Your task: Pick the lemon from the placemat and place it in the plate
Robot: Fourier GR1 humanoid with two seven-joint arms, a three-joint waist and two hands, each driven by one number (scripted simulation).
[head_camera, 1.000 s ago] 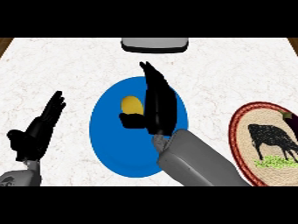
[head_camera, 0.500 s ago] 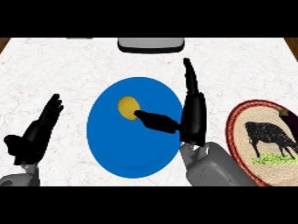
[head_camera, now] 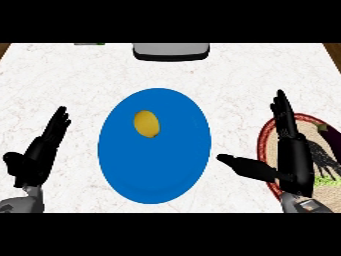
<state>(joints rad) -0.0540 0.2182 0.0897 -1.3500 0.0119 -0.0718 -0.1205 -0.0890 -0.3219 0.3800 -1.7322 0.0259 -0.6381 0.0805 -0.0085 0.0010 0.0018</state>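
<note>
Lemon (head_camera: 146, 123) rests in plate (head_camera: 155, 145); I judge it light, firm, roll-prone, best cupped around its middle. Both hands, right (head_camera: 291, 150) and left (head_camera: 41, 150), released.

We see a kitchen: a marble counter (head_camera: 47, 75) bearing a blue plate (head_camera: 154, 165), with a woven placemat (head_camera: 270, 135) right of it.

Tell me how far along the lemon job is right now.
Placing looks done: the yellow lemon lies on the round blue plate. Nothing is in hand; the right hand is open over the round woven placemat, and the left hand is open at the left. Nothing visible is left.
</note>
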